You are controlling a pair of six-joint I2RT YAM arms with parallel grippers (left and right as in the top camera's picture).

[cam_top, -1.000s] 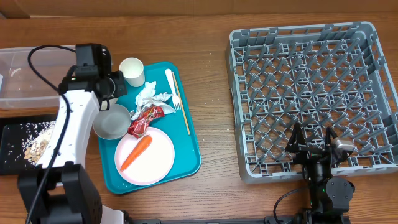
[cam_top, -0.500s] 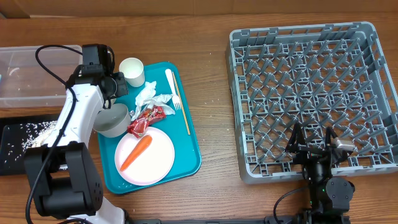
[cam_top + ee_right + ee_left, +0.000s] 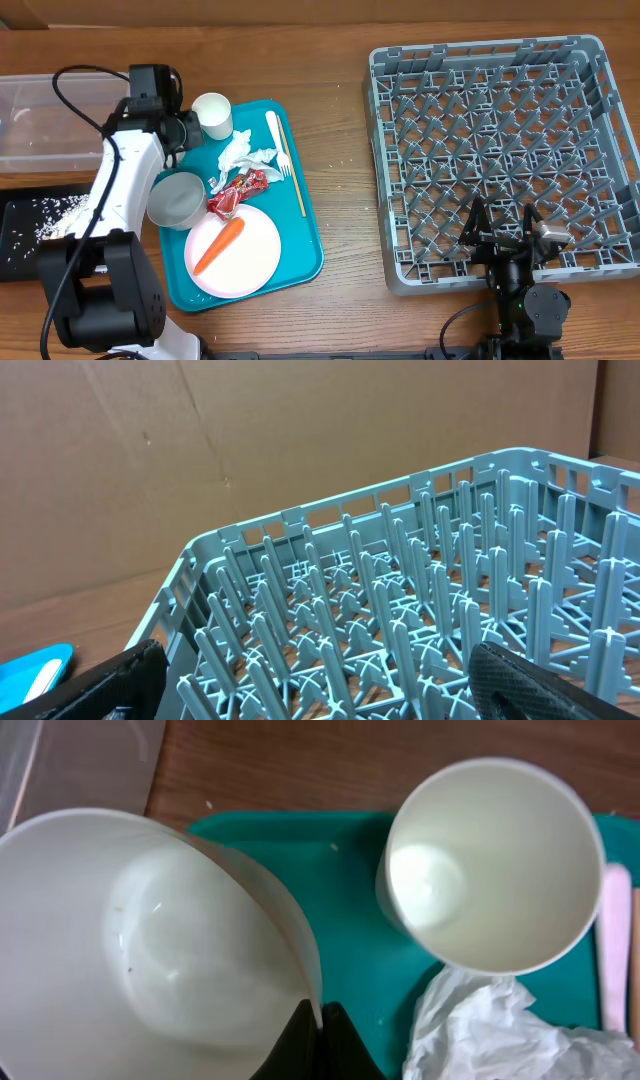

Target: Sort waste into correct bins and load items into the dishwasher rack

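We keep our left pincer (image 3: pixel 318 1040) clenched on the rim of the round white bowl (image 3: pixel 178 200), which sits less tilted than before; our right pincer (image 3: pixel 500 222) gapes released.

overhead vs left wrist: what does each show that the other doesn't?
Overhead only: the dishwasher rack, the pink plate carrying the carrot, the red wrapper, the open right gripper. Left wrist only: the left gripper shut on the bowl at its rim, close up. Both: bowl, cup, napkin, teal tray.
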